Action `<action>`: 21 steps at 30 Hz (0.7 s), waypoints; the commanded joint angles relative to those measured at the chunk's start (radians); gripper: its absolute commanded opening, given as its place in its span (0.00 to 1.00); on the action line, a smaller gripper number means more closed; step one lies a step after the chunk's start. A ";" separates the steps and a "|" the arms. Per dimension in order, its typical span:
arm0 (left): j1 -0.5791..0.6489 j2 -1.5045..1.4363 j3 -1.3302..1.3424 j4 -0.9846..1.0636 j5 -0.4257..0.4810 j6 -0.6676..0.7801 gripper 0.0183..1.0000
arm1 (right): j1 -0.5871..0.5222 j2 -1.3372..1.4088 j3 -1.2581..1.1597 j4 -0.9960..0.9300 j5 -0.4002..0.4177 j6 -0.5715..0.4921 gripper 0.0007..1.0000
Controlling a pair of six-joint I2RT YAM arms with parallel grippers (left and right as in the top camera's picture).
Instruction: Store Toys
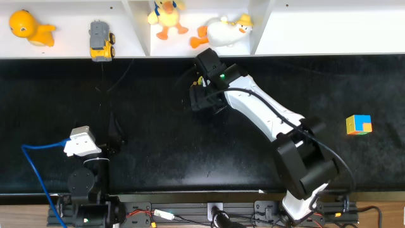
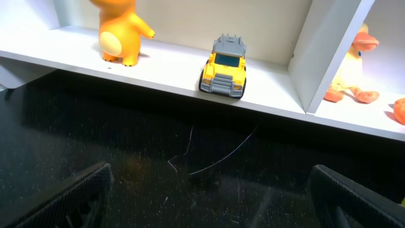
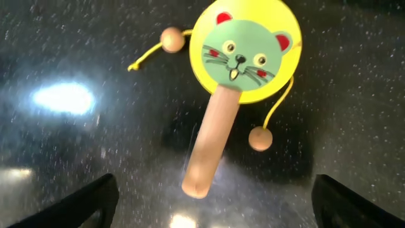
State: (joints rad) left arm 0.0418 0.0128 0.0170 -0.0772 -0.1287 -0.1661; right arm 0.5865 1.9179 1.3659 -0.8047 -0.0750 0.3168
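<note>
Hovering over the cat-faced rattle [image 3: 243, 54], our right gripper [image 3: 214, 199] held its fingers [image 3: 82, 206] apart; our left gripper [image 2: 209, 199] idled, likewise spread. On the tabletop [image 1: 158, 145] the rattle and the cube [image 1: 359, 125] lay unstored, while the truck [image 1: 101, 40], two ducks and an orange dinosaur-like toy sat on the shelf [image 1: 69, 52].

From above, the right arm [image 1: 266, 117] is covering nearly all of the rattle drum [image 3: 243, 57]. The top edge is cutting off the yellow duck plush [image 1: 168, 18] at the head. In the left wrist view the frame is cropping the orange dinosaur-like toy [image 2: 120, 31] above its chest. There a shelf divider [image 2: 329, 50] is masking part of the plush, and an orange piece [image 2: 398, 111] at the edge is showing too little to name. The wrist views' edges are cutting the left claw [image 2: 209, 177] and the right claw [image 3: 213, 183] down to their tips.
</note>
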 commanded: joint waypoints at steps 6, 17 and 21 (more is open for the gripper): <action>0.008 -0.010 -0.009 0.006 -0.004 -0.011 1.00 | 0.041 0.060 0.033 0.022 0.025 0.082 0.76; 0.008 -0.010 -0.009 0.006 -0.004 -0.011 1.00 | 0.042 0.072 0.034 0.035 0.050 0.086 0.48; 0.008 -0.010 -0.009 0.006 -0.004 -0.011 1.00 | 0.042 0.072 0.034 0.035 0.050 0.079 0.42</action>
State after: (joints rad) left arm 0.0418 0.0128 0.0170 -0.0772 -0.1287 -0.1661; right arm 0.6235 1.9686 1.3800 -0.7715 -0.0326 0.3943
